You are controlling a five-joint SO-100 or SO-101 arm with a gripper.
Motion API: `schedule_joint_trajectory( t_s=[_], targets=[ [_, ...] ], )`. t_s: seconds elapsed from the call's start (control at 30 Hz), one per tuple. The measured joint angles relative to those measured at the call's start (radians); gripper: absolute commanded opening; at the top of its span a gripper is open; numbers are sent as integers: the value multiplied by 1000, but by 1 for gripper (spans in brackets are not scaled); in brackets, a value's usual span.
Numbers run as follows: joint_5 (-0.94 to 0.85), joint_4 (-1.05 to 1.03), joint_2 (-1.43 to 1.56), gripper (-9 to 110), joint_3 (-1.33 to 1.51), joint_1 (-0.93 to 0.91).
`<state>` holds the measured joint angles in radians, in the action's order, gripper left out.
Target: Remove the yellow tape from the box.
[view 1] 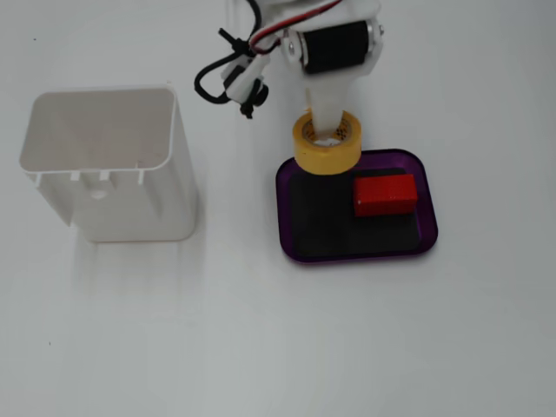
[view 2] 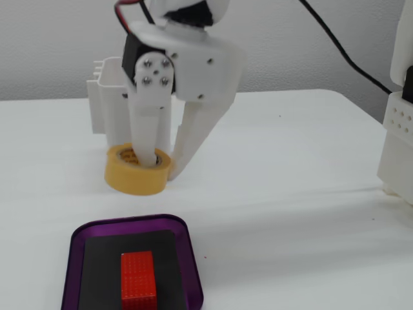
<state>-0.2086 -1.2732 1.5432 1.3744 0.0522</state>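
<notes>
Above box (view 1: 426, 195) rim: jaws clamped on yellow tape (view 2: 138, 169), one finger (view 2: 147, 135) through core, lifting roll clear; red block (view 1: 384, 194) left inside.

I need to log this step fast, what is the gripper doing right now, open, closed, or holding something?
Gripper: shut on the ring-shaped yellow tape roll, one finger through its core, the other outside its wall, away from the shallow purple tray.
</notes>
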Motion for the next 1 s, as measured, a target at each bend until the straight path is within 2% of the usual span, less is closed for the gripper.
schedule_joint_trajectory(
  t_s=[0.2, 0.6, 0.77, 1.0],
  targets=[
    [0, -15, 221, -1, 250, 3],
    [0, 229, 630, -1, 890, 2],
    [0, 344, 641, 0, 1026, 0],
    [0, 416, 641, 1, 1071, 0]
  ],
)
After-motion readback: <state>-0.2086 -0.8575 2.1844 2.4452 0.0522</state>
